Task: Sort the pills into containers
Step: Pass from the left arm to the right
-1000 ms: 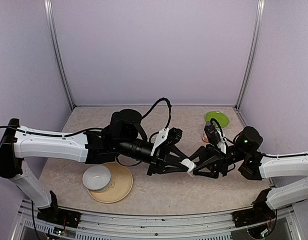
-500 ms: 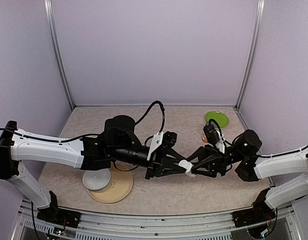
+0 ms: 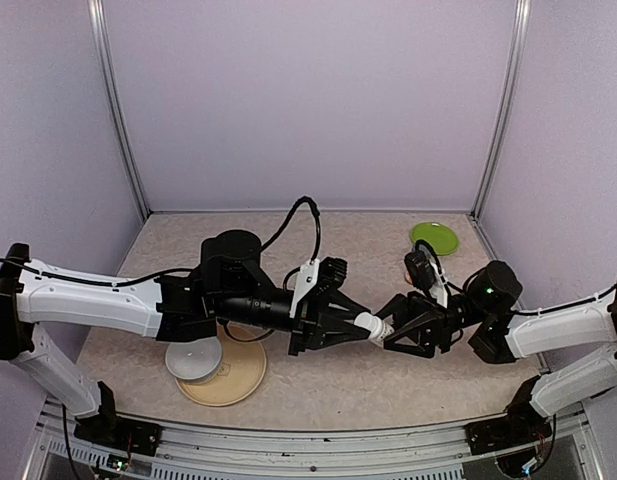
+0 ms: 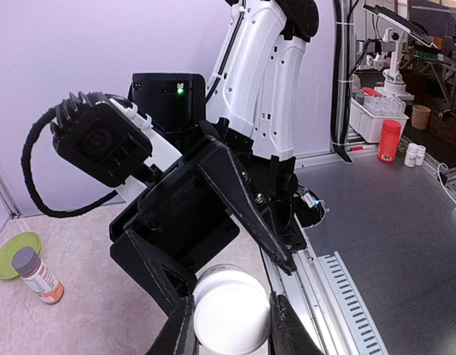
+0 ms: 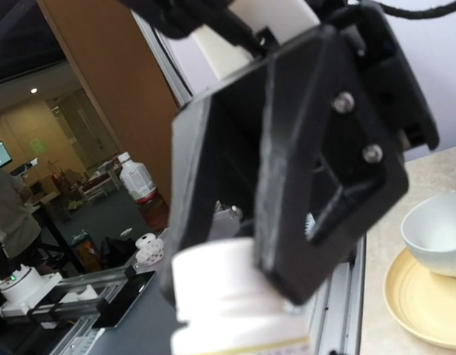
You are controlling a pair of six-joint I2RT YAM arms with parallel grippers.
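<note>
Near left: white bowl [image 3: 193, 357] sits on the left part of a tan plate [image 3: 243, 375] on the counter [image 3: 318, 390]. Mid counter, both arms reach in and meet. Left hand [image 3: 362, 324] is clamped on a small white bottle [image 4: 231, 314], held sideways. Right hand [image 3: 386, 333] faces it, fingers apart and straddling the bottle's free end; can't tell if they touch. The arms block the counter's middle from above. Far right: grey-capped orange-labelled bottle [image 4: 37, 275] upright near a green dish [image 3: 435, 237], mostly hidden behind the right arm in the top view. Pills and pill box: can't make out in any view.
</note>
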